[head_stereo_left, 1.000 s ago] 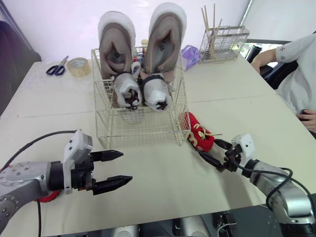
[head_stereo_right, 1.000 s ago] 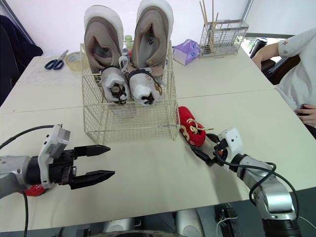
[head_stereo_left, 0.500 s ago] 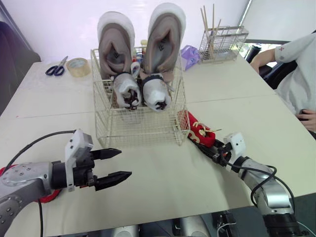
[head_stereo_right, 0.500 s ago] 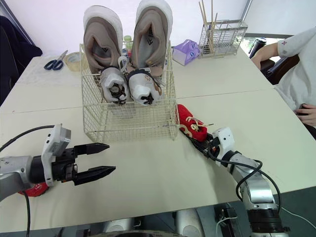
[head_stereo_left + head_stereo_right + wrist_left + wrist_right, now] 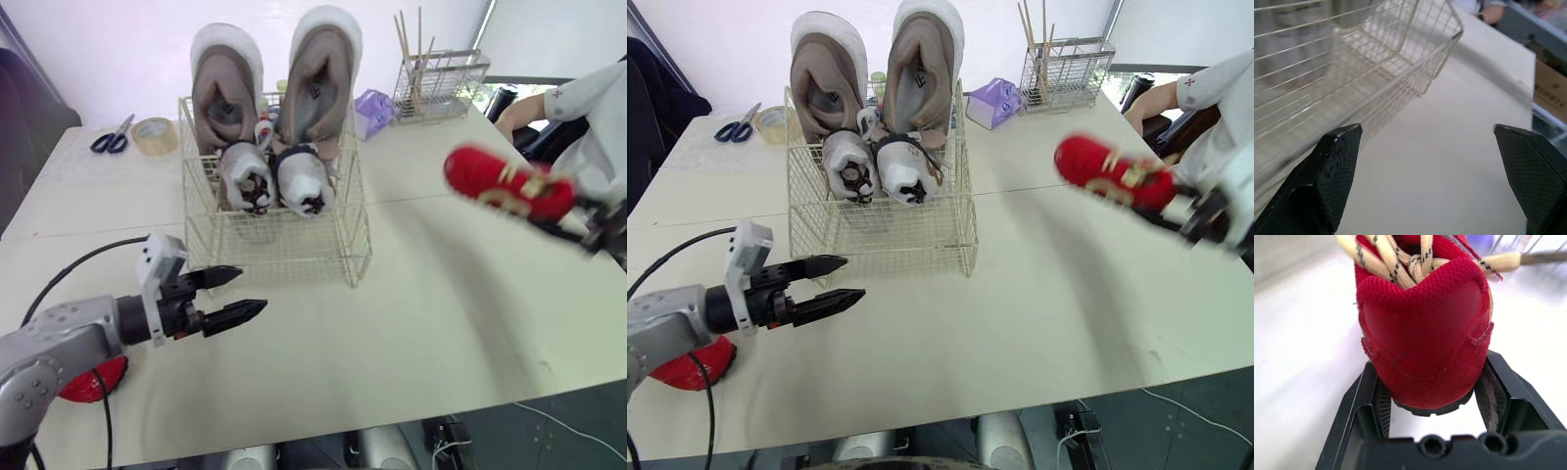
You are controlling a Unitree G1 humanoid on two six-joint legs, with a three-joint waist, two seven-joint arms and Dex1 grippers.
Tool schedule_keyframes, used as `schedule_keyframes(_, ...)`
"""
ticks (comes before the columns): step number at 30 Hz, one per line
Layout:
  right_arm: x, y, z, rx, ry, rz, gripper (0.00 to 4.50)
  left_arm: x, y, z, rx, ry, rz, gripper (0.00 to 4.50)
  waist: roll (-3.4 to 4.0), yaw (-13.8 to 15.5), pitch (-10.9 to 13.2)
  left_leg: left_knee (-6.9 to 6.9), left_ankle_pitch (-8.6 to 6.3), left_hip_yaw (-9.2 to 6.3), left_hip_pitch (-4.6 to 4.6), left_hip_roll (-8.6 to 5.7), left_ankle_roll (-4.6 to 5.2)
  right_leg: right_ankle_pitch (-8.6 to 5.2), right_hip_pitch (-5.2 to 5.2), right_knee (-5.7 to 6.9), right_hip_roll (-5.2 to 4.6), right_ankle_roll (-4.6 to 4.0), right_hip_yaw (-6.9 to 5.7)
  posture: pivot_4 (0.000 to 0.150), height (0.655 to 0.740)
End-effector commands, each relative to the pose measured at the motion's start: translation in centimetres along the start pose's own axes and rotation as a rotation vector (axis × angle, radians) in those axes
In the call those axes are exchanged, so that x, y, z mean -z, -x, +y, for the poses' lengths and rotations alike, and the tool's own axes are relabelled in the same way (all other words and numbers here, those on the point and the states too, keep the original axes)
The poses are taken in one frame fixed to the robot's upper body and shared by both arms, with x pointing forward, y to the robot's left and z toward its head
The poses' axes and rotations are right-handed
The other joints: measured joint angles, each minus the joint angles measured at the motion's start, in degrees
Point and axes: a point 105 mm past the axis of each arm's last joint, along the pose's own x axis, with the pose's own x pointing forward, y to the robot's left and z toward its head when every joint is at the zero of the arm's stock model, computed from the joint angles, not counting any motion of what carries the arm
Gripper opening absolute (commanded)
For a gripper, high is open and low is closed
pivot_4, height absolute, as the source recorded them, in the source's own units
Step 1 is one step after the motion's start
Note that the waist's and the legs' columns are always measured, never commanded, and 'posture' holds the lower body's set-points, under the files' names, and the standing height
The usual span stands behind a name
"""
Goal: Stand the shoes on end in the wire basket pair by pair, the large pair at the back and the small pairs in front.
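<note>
- Mesh knit in bright red covers the small red shoe (image 5: 495,182), with stitched seams, cream laces flecked with dark, and a dark sole edge under the rounded heel.
- The right gripper (image 5: 1431,363) clamps this shoe at the heel, one black finger pressed on each side. The shoe hangs in the air over the right part of the table (image 5: 411,323), well apart from the wire basket, its toe turned toward the robot's left.
- The wire basket (image 5: 284,250) is a rectangular grid of thin cream-coated wire, standing on the table.
- Two large grey shoes (image 5: 323,78) with thick pale soles stand on end at the back, rising well above the rim. Two small white shoes (image 5: 299,181) stand in front of them, side by side.
- The left gripper (image 5: 250,291) has its fingers spread and holds nothing. They are black and tapered with cross-hatched pads, and they point rightward along the near side of the basket.
- A second red shoe (image 5: 93,377) lies on the table beside the left arm, partly hidden by it.
</note>
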Motion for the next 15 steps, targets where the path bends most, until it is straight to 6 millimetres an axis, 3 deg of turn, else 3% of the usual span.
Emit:
schedule_keyframes(1,-5.1,0.4,-1.3,-0.052,0.021,-0.136,1.96,-1.3,0.0,0.3,0.033,0.012,-0.014,4.5,-0.17,-0.12,0.01,-0.02,-0.02,-0.11,0.13,0.08,0.01,-0.11,0.14,0.0,0.09,-0.16,-0.07,0.15,0.74)
schedule_keyframes(3,-9.5,0.4,-1.7,-0.094,0.074,-0.242,1.96,-1.8,0.2,0.2,0.07,0.022,-0.026,4.5,0.01,-0.67,0.12,-0.06,-0.02,-0.14,0.1,0.14,0.01,-0.12,0.1,0.0,0.16,-0.19,-0.07,0.15,0.74)
schedule_keyframes(7,-15.1,-0.3,-0.5,-0.241,0.13,-0.421,1.96,-1.5,1.3,0.0,0.034,0.012,0.009,4.5,0.06,-0.95,0.31,-0.07,-0.02,-0.01,-0.09,0.1,0.01,-0.12,-0.1,-0.03,0.05,-0.18,-0.02,0.15,0.74)
schedule_keyframes(11,-18.3,-1.9,3.1,-0.493,0.172,-0.523,1.96,-1.4,2.6,-1.7,0.073,0.032,0.001,4.5,-0.12,-1.28,0.41,-0.07,-0.03,0.08,-0.21,0.12,0.03,-0.13,-0.24,-0.01,-0.01,-0.12,0.02,0.15,0.74)
schedule_keyframes(15,-19.0,-3.2,6.6,-0.713,0.263,-0.533,1.96,-0.8,3.6,-3.2,0.074,0.038,0.014,4.5,-0.13,-0.97,0.43,-0.06,-0.03,0.1,-0.25,0.08,0.03,-0.13,-0.26,0.0,-0.12,-0.12,-0.01,0.15,0.74)
